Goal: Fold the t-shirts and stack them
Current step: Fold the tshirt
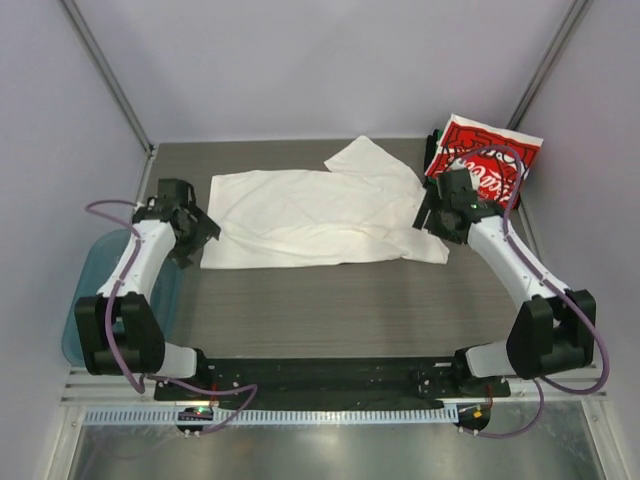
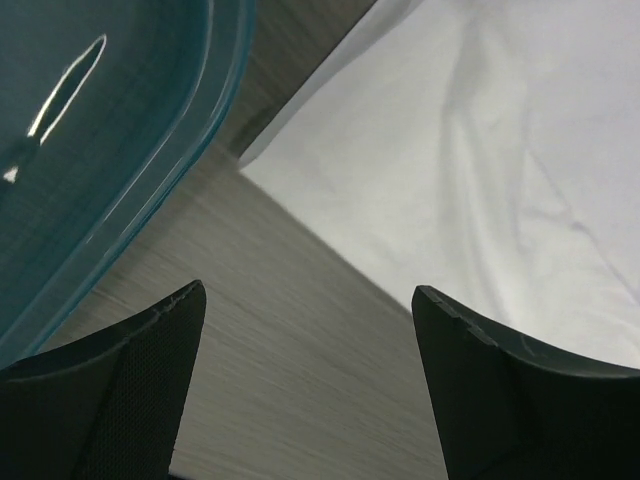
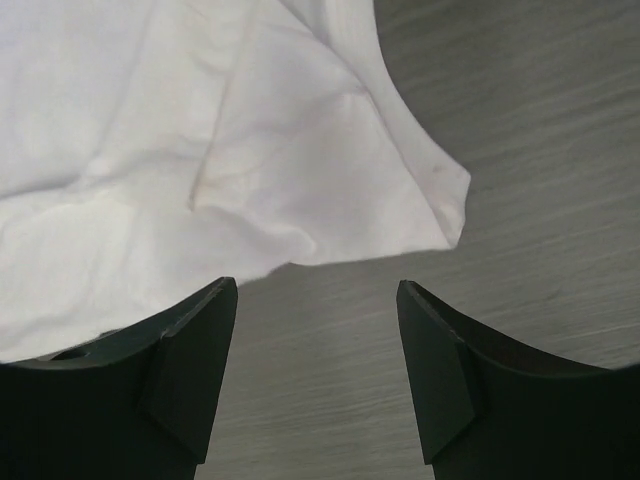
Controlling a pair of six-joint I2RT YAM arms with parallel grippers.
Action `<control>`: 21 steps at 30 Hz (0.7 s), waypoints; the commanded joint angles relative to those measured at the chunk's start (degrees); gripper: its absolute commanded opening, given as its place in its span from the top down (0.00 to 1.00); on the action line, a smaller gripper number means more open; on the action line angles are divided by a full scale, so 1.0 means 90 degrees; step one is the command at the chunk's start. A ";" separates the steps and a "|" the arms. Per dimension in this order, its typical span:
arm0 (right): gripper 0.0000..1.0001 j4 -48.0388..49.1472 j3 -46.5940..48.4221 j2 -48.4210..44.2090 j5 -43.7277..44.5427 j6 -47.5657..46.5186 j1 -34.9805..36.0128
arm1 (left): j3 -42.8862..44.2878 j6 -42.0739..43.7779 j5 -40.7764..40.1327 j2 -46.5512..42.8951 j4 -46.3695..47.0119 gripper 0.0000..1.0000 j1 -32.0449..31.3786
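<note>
Far left of the top view: bin (image 1: pixel 85 300) hanging off the bench (image 1: pixel 330 310) edge, beside my left arm.

Left tool (image 1: pixel 195 228): fingers spread, nothing between them. It sits low at the left edge of the white shirt (image 1: pixel 310 220). In the left wrist view the cloth edge is just ahead of the tool and off to the right, with the bin wall filling the upper left.

The white shirt lies centre frame, spread flat and wrinkled, one flap sticking out toward top centre. Not folded yet, by my read.

Right tool (image 1: pixel 440 215): also spread, empty, over the shirt's right end. The right wrist view shows a cloth corner just ahead of the fingers.

Upper right: red shirt (image 1: pixel 485 155), folded, on top of the stack and just behind my right tool.

Risks:
- Left pinch lands on bare bench and misses the edge, because the cloth is off-centre.
- The two sides grab unevenly, so the fold skews.
- I catch the top layer only and the rest drags.
- My right wrist swings back and clips the stack.
- My left elbow nudges the bin.
</note>
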 commanded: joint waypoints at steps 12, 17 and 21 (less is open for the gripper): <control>0.29 0.1498 -0.2023 0.0070 -0.2138 0.0169 -0.1479 | -0.1777 -0.0510 -0.0025 -0.0024 0.1689 0.18 -0.0007; 0.30 0.1664 -0.1907 0.0441 -0.2119 0.0071 -0.1654 | -0.1729 -0.0686 -0.0240 0.0316 0.2071 0.19 -0.0007; 0.34 0.1722 -0.1896 0.0695 -0.2041 0.0130 -0.1762 | -0.1582 -0.0803 -0.0308 0.0834 0.2149 0.29 -0.0017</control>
